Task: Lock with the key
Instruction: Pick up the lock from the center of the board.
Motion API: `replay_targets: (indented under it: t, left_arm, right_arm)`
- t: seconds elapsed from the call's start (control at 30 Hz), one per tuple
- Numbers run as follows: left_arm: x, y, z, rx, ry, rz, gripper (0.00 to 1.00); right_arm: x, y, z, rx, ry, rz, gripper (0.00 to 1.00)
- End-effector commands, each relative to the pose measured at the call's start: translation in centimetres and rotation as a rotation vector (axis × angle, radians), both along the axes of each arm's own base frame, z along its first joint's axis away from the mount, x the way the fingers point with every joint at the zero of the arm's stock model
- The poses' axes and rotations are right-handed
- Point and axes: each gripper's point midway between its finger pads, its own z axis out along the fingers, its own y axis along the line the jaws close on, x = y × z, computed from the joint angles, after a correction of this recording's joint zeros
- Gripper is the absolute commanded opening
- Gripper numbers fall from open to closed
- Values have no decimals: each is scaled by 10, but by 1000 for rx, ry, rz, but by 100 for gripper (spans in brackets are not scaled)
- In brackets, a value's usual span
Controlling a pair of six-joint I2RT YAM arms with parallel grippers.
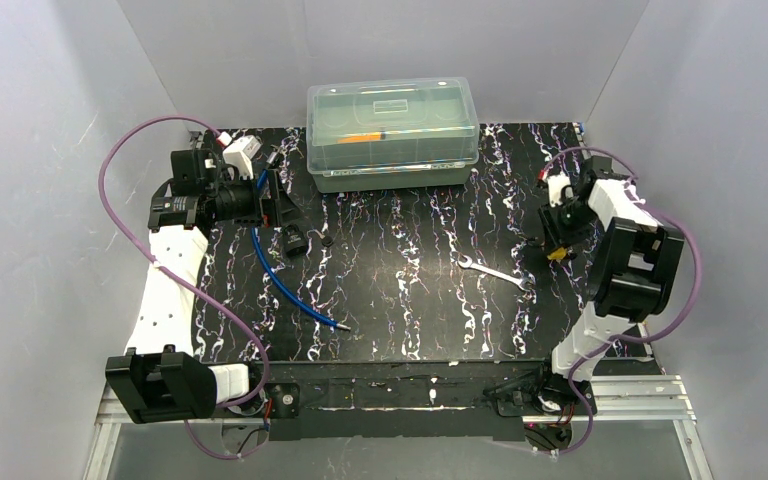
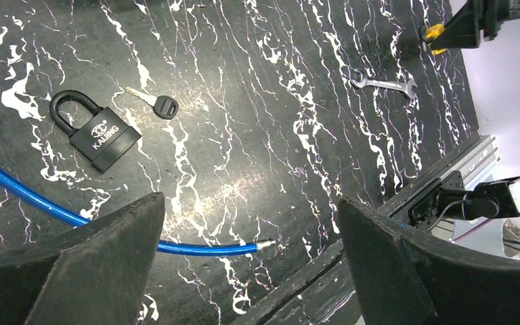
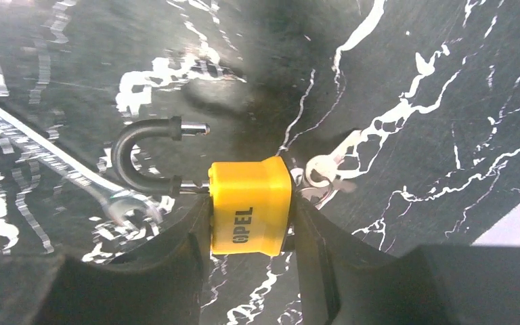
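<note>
- Table (image 1: 400, 300): black marble top w/ white veins, boxed in by white walls (image 1: 20, 200) on L, R and back; metal rail (image 1: 620, 390) runs along the near edge.
- Back edge: clear lidded box (image 1: 392, 135) sits mid-way, touching or nearly at the rim.
- Widest bare stretch of top is front-centre, btwn blue cable (image 2: 40, 206) and wrench (image 1: 493, 272).
- L side is tight: black padlock (image 2: 101, 135), a black-headed key (image 2: 157, 106) just beside its shackle, and the cable curving past below both.
- Left gripper (image 2: 250, 203) hangs above that patch, jaws spread wide, nothing btwn them.
- R side: right gripper (image 3: 250, 217) is close to the table's R edge, w/ the wall just beyond; the wrench is near, on its inner side.
- Right gripper fingers (image 3: 176, 271) press both flanks of the yellow padlock (image 3: 247, 183), so it's gripped by the body. The dark shackle is swung open w/ one end free.
- Key (image 3: 325, 169): tiny, silvery, blurred, w/ a round ring-like head. It's hard to pick out against the white veins.
- Key is at the padlock's base end, opp. the shackle, just outside the R finger. Can't tell if it's in the keyhole or on the top below.
- Key is too small to make out in the overhead view.
</note>
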Motion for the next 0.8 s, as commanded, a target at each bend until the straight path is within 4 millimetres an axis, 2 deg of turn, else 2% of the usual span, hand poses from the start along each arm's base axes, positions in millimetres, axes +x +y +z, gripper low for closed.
replay_targets:
  t: [0.0, 0.17, 0.3, 0.33, 0.5, 0.6, 0.67, 0.77]
  left_arm:
    - [-5, -1, 11, 17, -62, -46, 98]
    - [-21, -17, 35, -20, -159, -182, 98]
    - [-43, -35, 50, 11, -309, -339, 98]
    - [-50, -45, 52, 46, -356, -399, 98]
    - [-72, -66, 61, 205, -574, -586, 98]
    - [-75, -77, 67, 299, -687, -679, 98]
    - [-73, -87, 68, 371, -741, -734, 98]
    - [-75, -107, 63, 471, -831, -863, 95]
  right_arm:
    - [15, 35, 84, 140, -169, 26, 1]
    - [11, 88, 133, 285, -236, 80, 1]
    - [1, 142, 163, 363, -261, 168, 1]
    - [-4, 161, 168, 388, -259, 199, 1]
    - [-32, 223, 179, 490, -215, 292, 1]
    - [-49, 255, 184, 542, -195, 321, 1]
    - [-58, 268, 184, 582, -172, 328, 1]
    - [-68, 276, 180, 618, -136, 319, 1]
